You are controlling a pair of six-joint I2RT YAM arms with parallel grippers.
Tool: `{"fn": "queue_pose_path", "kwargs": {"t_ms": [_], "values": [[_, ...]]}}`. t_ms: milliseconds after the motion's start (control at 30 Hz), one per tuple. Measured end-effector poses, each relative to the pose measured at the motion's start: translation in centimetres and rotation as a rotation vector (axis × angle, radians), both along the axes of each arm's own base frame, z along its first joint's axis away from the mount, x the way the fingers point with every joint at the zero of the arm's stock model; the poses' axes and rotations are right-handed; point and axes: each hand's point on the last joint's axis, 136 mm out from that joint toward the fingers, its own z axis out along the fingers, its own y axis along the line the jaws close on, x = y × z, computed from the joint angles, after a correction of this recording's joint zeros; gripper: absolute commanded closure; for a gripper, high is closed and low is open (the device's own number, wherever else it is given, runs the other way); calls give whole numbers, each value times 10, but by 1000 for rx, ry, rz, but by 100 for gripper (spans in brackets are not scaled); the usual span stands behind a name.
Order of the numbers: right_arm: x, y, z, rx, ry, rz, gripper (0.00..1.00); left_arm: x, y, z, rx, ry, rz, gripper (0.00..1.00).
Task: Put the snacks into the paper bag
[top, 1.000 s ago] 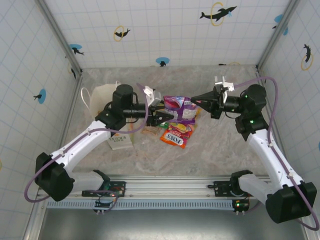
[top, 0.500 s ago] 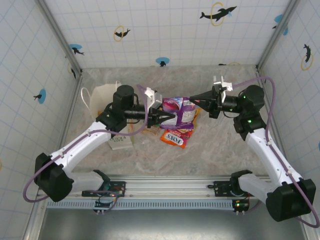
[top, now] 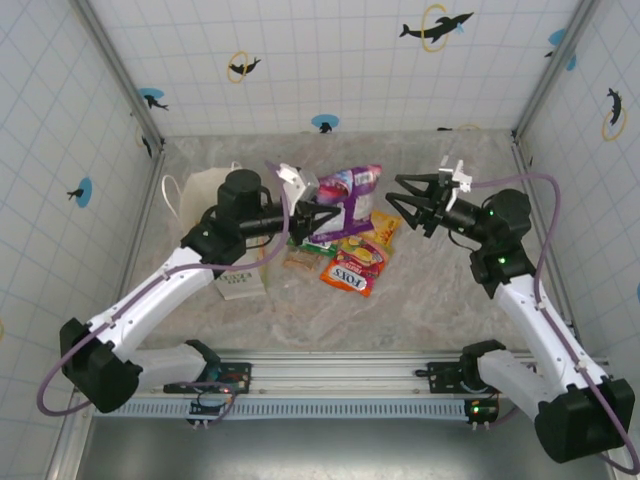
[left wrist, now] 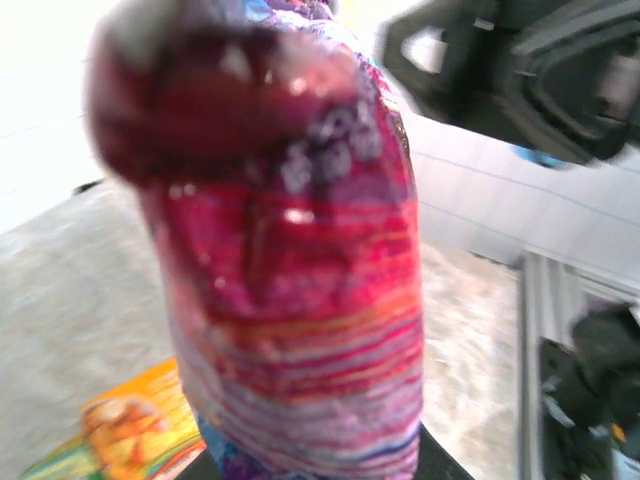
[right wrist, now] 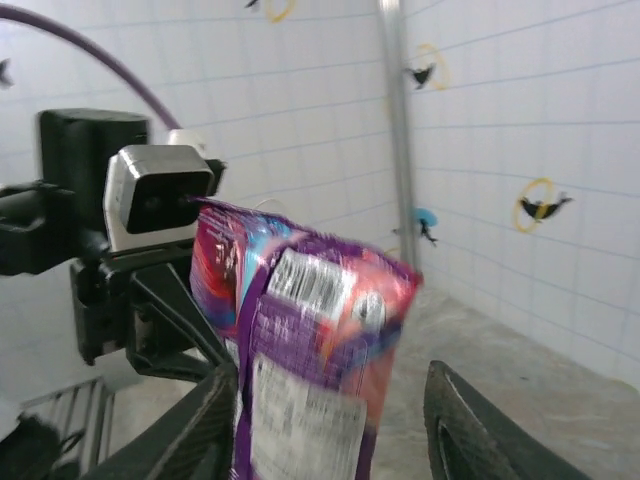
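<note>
My left gripper [top: 322,215] is shut on the left edge of a purple snack packet [top: 348,198], holding it upright above the table. Up close, the left wrist view has the packet [left wrist: 290,280] rising from that gripper [left wrist: 310,468]. My right gripper [top: 403,197] is open just right of the packet, and its fingers [right wrist: 180,440] stand wide apart just short of the packet [right wrist: 300,350] without touching it. Other snacks lie below: a red FOX'S pack [top: 350,271], a yellow packet [top: 383,228], a green one [top: 317,245] and a small clear one [top: 298,261]. The paper bag [top: 205,192] lies at the left under my left arm.
An orange-green bag [left wrist: 130,425] lies on the table below the held packet. Tiled walls with metal corner posts [top: 125,75] close in the marbled table [top: 430,290] on three sides. A rail [top: 330,372] with both arm bases runs along the near edge.
The right gripper opened, let go of the purple packet and drew back to the right. The left gripper closed on the packet and raised it, tipping it upright.
</note>
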Motion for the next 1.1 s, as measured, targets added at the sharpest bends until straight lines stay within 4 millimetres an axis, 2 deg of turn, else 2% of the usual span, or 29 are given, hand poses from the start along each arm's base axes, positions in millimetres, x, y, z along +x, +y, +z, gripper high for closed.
{"fn": "queue_pose_path", "kwargs": {"t_ms": [200,400,467,767,900,1000,1100], "values": [[13,-10,-7,10,13,-107,42,34,36,35,16,-39,316,100],[19,-3,-16,-3,36,-106,41,64,82,90,10,-155,629,99],[20,0,-21,-10,47,-100,41,68,98,100,8,-187,713,99],[21,19,-46,-66,106,-55,41,62,158,133,32,-326,972,99],[18,25,-50,-79,104,-39,41,56,182,144,39,-362,1076,98],[19,27,-51,-84,102,-40,41,55,195,139,73,-348,1134,97],[19,29,-54,-88,106,-38,41,55,203,123,125,-303,1170,97]]}}
